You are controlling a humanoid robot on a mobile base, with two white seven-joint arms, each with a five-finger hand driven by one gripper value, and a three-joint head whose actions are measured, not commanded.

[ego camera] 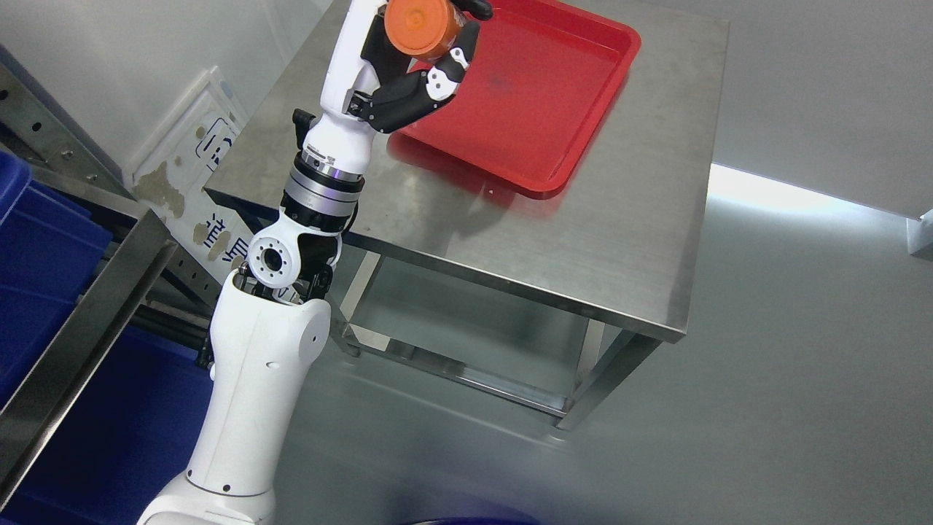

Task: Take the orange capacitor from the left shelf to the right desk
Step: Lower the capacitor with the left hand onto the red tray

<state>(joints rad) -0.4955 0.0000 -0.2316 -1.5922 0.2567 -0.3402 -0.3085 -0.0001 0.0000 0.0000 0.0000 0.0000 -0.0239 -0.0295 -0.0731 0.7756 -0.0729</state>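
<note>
My left arm rises from the lower left, and its hand [430,51] is shut on an orange cylindrical capacitor [420,26] at the top of the head view. The black and white fingers [444,76] wrap around the capacitor's side, and its round end faces the camera. Hand and capacitor hang over the near left corner of a red tray [583,124] that lies on the steel desk [619,240]. The tray's floor shows nothing lying in it. My right arm does not appear.
A steel shelf frame [87,313] with blue bins [36,255] stands at the left edge. A white panel [197,168] leans between shelf and desk. The desk has lower steel rails [452,321]. Grey floor spreads to the right.
</note>
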